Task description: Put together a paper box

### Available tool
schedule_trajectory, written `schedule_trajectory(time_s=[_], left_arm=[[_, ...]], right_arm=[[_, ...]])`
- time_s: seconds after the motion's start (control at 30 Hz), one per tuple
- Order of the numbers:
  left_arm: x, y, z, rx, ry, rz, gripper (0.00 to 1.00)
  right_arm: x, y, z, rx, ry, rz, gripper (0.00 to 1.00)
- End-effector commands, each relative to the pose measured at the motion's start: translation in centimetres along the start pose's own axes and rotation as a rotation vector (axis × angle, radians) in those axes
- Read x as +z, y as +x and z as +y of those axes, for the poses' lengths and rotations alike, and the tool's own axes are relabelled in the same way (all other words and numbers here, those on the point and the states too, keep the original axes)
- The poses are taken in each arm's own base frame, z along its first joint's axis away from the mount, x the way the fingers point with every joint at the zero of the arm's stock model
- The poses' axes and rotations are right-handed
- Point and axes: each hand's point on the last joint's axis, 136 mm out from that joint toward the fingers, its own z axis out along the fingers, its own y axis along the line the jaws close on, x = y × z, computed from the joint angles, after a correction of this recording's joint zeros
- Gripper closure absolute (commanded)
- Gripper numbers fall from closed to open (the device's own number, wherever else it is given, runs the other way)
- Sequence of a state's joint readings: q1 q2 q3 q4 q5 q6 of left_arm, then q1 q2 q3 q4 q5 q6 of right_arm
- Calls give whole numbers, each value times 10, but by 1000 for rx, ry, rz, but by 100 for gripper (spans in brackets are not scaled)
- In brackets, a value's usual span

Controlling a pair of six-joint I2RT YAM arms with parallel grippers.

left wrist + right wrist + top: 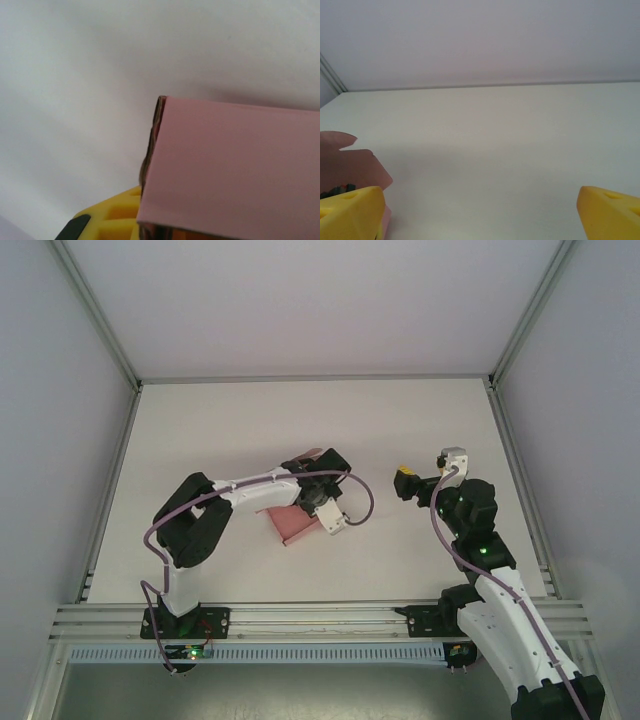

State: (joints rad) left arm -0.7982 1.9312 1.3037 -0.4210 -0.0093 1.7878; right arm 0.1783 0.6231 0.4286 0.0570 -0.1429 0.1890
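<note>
White table [420, 420] inside a pale-walled enclosure. From the overhead camera I see the plain pink thin-card paper box [297, 524] lying near the middle of the table, partly folded, with the left gripper [314, 508] directly over it. On the left wrist feed a flat pink panel sits very close to the lens, its folded edge upright, and one yellow finger [107, 220] pokes out from beneath its lower corner, against the card. I cannot tell whether that pincer is clamped on it. The right gripper [405, 483] hovers apart from the box; its yellow fingers [350, 212] are spread wide with nothing between them.
</note>
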Motion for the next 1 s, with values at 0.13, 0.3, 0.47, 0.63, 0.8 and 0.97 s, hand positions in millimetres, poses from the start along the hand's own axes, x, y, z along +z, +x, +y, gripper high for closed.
schedule_trajectory(time_s=[0.13, 0.3, 0.47, 0.63, 0.8, 0.97], left_arm=[[34, -29, 17, 355, -185, -63, 95], [34, -28, 26, 365, -215, -58, 88], [28, -27, 31, 349, -232, -44, 69], [-3, -26, 56, 218, -310, -66, 55], [-58, -27, 93, 50, -462, -113, 0], [-116, -26, 112, -217, -555, -205, 0]], right_arm=[[0, 4, -7, 27, 23, 5, 2], [0, 7, -8, 35, 18, 11, 2], [0, 8, -9, 37, 17, 13, 2], [0, 8, -8, 36, 6, 16, 2], [2, 4, -3, 35, -19, 15, 2], [7, -1, -4, 23, -21, 8, 2]])
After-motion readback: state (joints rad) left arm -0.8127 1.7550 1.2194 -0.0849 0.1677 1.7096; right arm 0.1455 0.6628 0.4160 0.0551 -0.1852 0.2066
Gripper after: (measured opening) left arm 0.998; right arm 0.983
